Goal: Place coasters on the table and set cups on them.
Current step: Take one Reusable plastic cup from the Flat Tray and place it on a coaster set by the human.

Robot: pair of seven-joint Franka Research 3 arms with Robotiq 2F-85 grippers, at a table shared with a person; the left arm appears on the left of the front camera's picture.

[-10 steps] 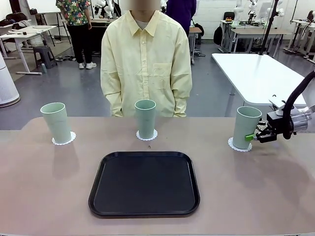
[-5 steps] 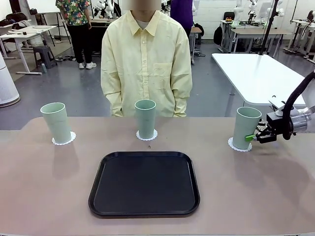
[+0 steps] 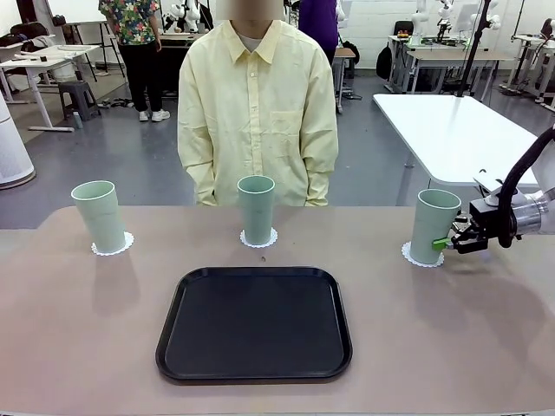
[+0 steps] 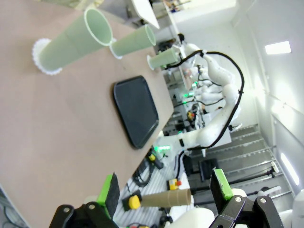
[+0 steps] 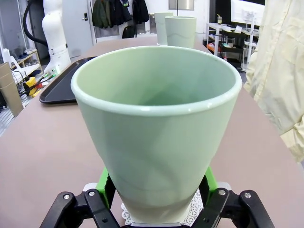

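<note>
The cups stood on the beige surface (image 3: 78,347), each on its own coaster: the left cup (image 3: 99,217) on a doily (image 3: 114,246), the middle cup (image 3: 256,209) on another (image 3: 258,240) in front of the person, and the right cup (image 3: 433,224) on the third coaster (image 3: 418,257). A black tray (image 3: 254,323) lay bare nearer the robot.

The right hand (image 3: 444,243) sat low at the right cup's base. In its wrist view the green fingers (image 5: 106,183) flanked the cup (image 5: 156,128) closely — whether they gripped it or had just let go could not be told. The left hand (image 4: 164,192) hung wide open and empty, above the surface's near edge.

Judging by this, the last placement was being finished. The next move called for spreading the fingers fully and backing straight away — without tipping the tall, light cup.
</note>
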